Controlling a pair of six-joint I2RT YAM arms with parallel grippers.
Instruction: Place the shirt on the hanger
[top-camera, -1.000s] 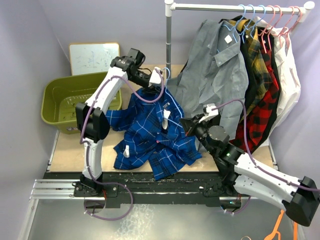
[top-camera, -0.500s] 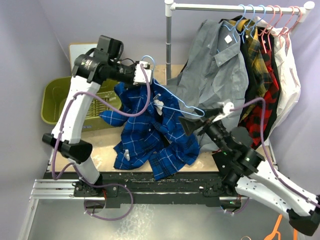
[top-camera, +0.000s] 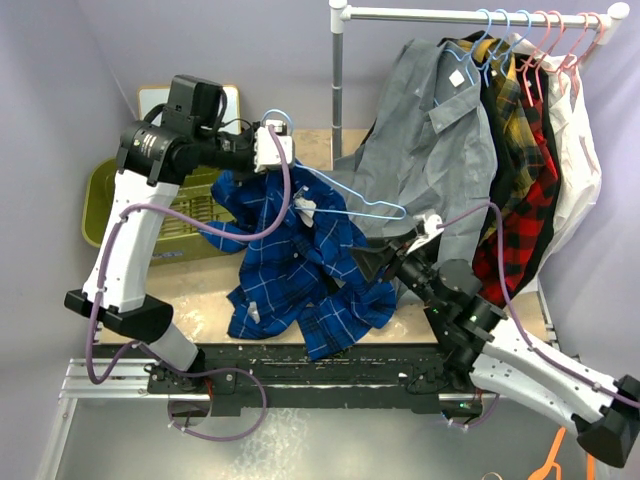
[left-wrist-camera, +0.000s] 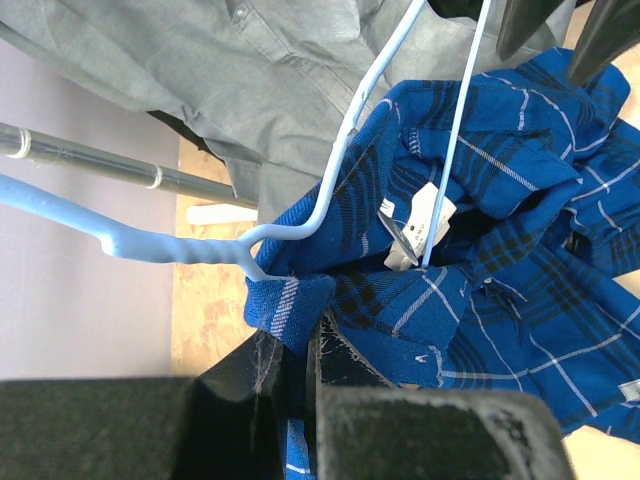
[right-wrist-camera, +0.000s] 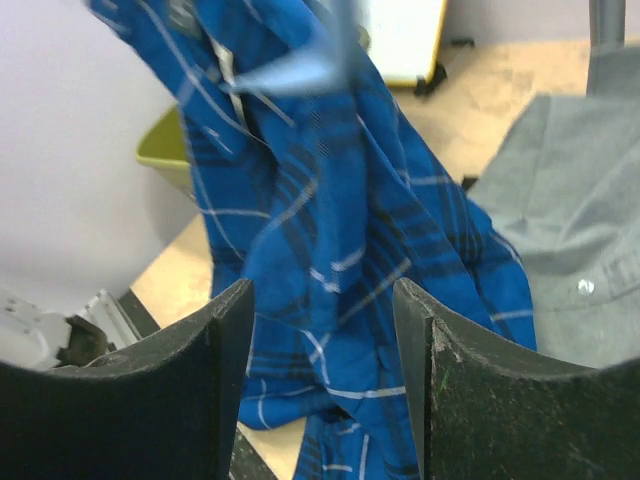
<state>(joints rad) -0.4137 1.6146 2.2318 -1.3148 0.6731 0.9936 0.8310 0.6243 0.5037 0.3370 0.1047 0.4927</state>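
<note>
The royal-blue plaid shirt (top-camera: 300, 270) hangs from my raised left gripper (top-camera: 272, 150) down to the table, its white neck label showing. In the left wrist view the gripper (left-wrist-camera: 308, 335) is shut on a fold of the shirt (left-wrist-camera: 500, 250) near the collar. The light-blue hanger (top-camera: 352, 190) is up there too, its twisted neck (left-wrist-camera: 175, 248) just above the fingertips and one arm running into the shirt's neck. My right gripper (top-camera: 372, 262) stands open beside the shirt's right edge. In its own view the gripper (right-wrist-camera: 322, 290) is empty, with the shirt (right-wrist-camera: 340, 230) beyond it.
A clothes rail (top-camera: 450, 14) at the back right carries a grey shirt (top-camera: 430, 150), a red-and-black plaid shirt (top-camera: 520, 230) and pink hangers (top-camera: 560, 45). An olive bin (top-camera: 100, 195) and a whiteboard (top-camera: 230, 98) stand at the back left. An orange hanger (top-camera: 555, 455) lies near the bottom right.
My left arm rose and swung left, lifting the shirt's collar and the hanger higher. My right gripper went from shut at the shirt's edge to open.
</note>
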